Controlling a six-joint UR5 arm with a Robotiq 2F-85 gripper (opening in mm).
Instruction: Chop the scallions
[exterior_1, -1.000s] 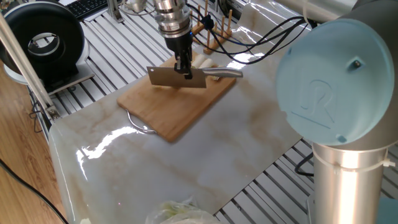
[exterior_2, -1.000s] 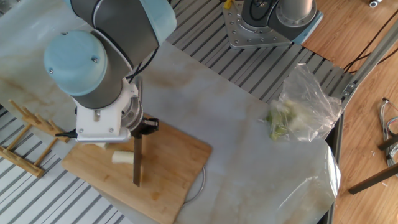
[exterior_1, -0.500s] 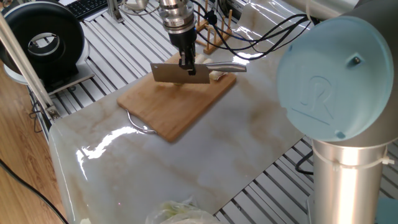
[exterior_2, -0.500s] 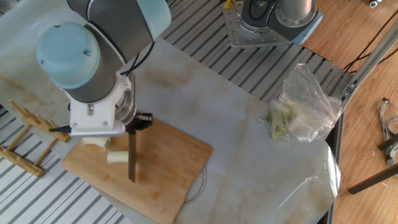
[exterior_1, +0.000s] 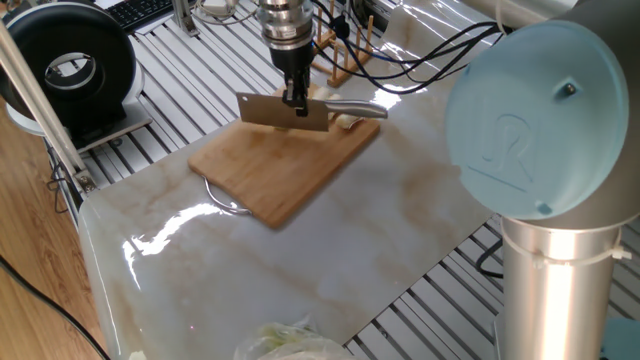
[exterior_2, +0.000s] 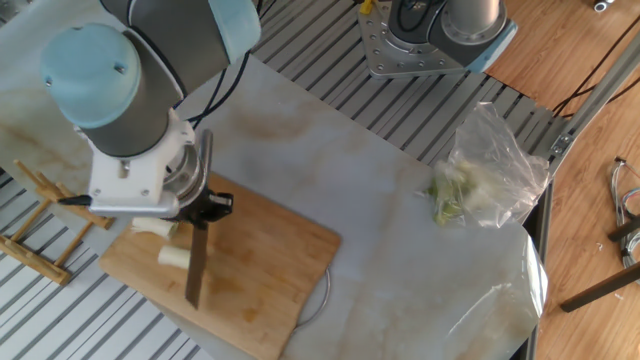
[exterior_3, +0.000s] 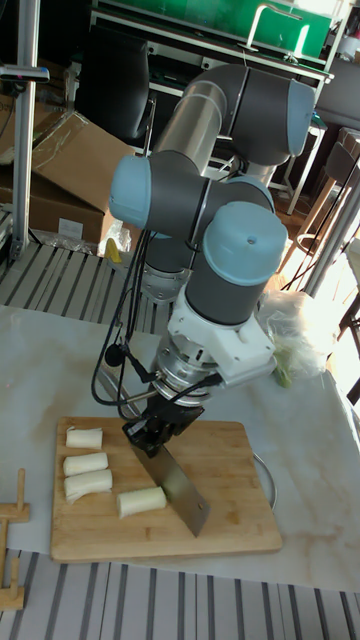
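Cleaver gripped above cutting board; scallions in four chunks.

Item: gripper (exterior_1: 295, 100), fingers pinched on the spine of a cleaver (exterior_3: 178, 487), whose steel handle (exterior_1: 355, 109) sticks out to one side; blade on edge, its cutting edge toward the wooden cutting board (exterior_1: 283, 172) directly beneath. Scallions (exterior_3: 141, 501): four short cream-white cylinders lying on the board beside the blade. In the tall fixed view, the nearest chunk sits just beside the flat of the blade; whether it touches cannot be told. The other three lie stacked in a loose column farther out from the pincer, toward the board's edge. Wooden rack (exterior_1: 350, 42): beyond the gripper, off the board. Clear plastic bag of pale leafy greens (exterior_2: 478, 178): well apart, across the marble-patterned tabletop (exterior_1: 300, 270).
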